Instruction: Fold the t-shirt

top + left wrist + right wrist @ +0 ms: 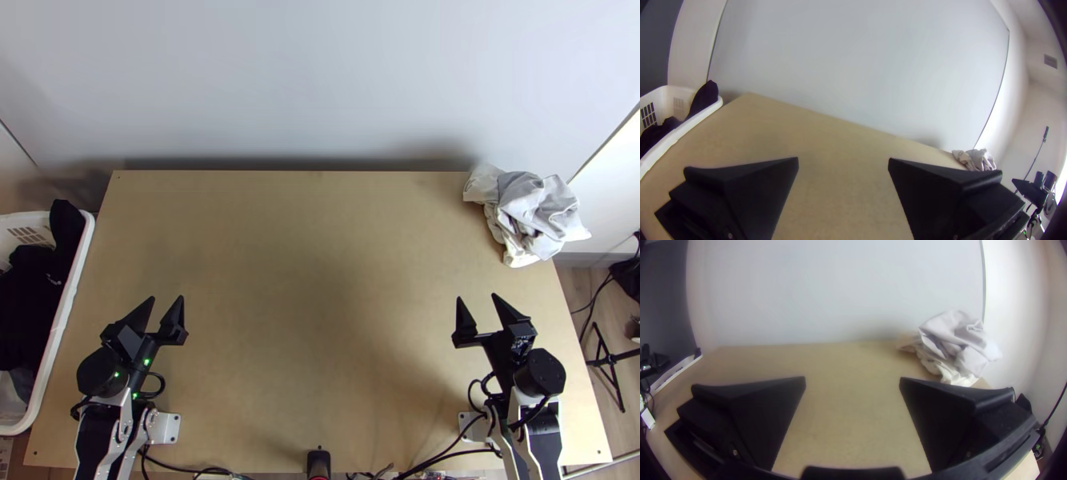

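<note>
Left pincer [166,298], right pincer [477,297], inside table edges [288,173]

Built of white-and-black links [114,461] and round black joints [98,373], with black cables [162,384] looping alongside. Ends in flat, wedge-like black fingers [174,322] with small pale screws [735,453] near their roots. Shows tiny green lights [146,362] on the left arm [94,440] and white plates [166,428] at both bases.
</note>
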Action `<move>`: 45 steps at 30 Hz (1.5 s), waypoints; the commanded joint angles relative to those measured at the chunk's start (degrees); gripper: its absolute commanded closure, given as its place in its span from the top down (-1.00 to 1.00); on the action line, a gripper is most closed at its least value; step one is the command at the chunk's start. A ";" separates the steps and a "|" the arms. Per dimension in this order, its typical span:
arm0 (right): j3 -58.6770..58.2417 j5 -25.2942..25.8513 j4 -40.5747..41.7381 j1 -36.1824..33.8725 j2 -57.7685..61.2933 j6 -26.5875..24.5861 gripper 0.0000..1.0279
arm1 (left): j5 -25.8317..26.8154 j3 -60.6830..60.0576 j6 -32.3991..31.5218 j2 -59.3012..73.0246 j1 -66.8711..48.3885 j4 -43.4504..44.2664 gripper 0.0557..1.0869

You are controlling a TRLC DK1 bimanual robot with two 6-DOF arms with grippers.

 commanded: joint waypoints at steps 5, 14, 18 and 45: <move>0.02 -0.01 0.03 1.05 -0.01 2.41 0.91 | 0.07 -0.05 2.45 0.01 -0.80 -0.27 0.90; 0.11 2.62 -0.41 3.24 -0.01 2.85 0.91 | -0.11 -0.05 3.25 0.01 -1.68 -0.45 0.90; 0.11 2.62 -0.41 3.77 -0.01 3.29 0.91 | -0.11 -0.05 3.77 0.01 -2.83 -0.45 0.90; 5.20 6.49 2.93 3.59 5.26 0.74 0.91 | -0.28 6.19 12.56 16.09 -2.83 1.75 0.90</move>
